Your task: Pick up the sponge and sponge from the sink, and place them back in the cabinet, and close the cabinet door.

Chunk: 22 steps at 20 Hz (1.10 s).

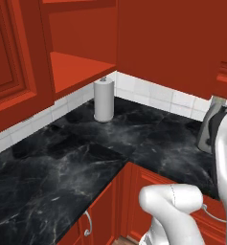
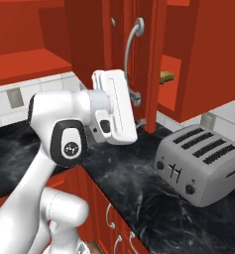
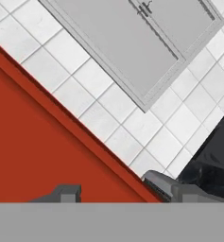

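A yellow-green sponge (image 2: 166, 76) lies on the red shelf inside the cabinet (image 2: 188, 49). The cabinet door (image 2: 149, 64) stands open, edge-on to the right base view, and fills the lower left of the hand view as a flat red panel (image 3: 47, 142). My gripper (image 2: 135, 97) is at the door's left face, near its lower end. In the hand view its fingertips (image 3: 117, 189) stand apart, the door's edge running down to the right one. No sponge is between them. The sink is out of view.
A silver toaster (image 2: 203, 161) sits on the black marbled counter (image 1: 86, 162) to the right. A paper towel roll (image 1: 104, 99) stands at the back under an open red shelf (image 1: 76, 67). A grey double-door unit (image 3: 132, 42) hangs on the tiled wall.
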Motion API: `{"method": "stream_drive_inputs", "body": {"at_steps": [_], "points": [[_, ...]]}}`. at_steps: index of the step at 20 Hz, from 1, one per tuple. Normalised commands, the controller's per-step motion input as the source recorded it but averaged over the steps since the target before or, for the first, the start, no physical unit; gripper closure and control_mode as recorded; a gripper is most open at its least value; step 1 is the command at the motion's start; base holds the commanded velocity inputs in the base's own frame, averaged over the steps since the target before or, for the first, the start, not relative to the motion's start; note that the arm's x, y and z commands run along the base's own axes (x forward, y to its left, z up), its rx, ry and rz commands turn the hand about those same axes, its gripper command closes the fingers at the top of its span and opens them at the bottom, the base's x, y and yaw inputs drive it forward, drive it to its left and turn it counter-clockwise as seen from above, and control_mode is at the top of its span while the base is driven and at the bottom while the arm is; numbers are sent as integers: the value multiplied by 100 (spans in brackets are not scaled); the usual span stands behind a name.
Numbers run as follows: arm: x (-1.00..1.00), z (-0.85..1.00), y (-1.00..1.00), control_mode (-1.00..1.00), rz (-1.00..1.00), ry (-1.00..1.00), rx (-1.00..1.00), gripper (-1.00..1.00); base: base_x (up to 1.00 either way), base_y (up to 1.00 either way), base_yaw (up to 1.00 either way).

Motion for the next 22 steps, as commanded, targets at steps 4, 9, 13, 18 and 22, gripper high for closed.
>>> {"method": "stream_drive_inputs", "body": {"at_steps": [4, 9, 13, 18, 22], "points": [[36, 0, -22, -100, 0, 0, 7, -100, 0, 0, 0], [36, 0, -19, -100, 0, 0, 7, -100, 0, 0, 0], [33, 0, -18, -100, 0, 0, 7, -100, 0, 0, 0], [31, 0, -18, -100, 0, -1, 7, -100, 0, 0, 0], [28, 0, -17, -100, 0, -2, 7, -100, 0, 0, 0]]}}
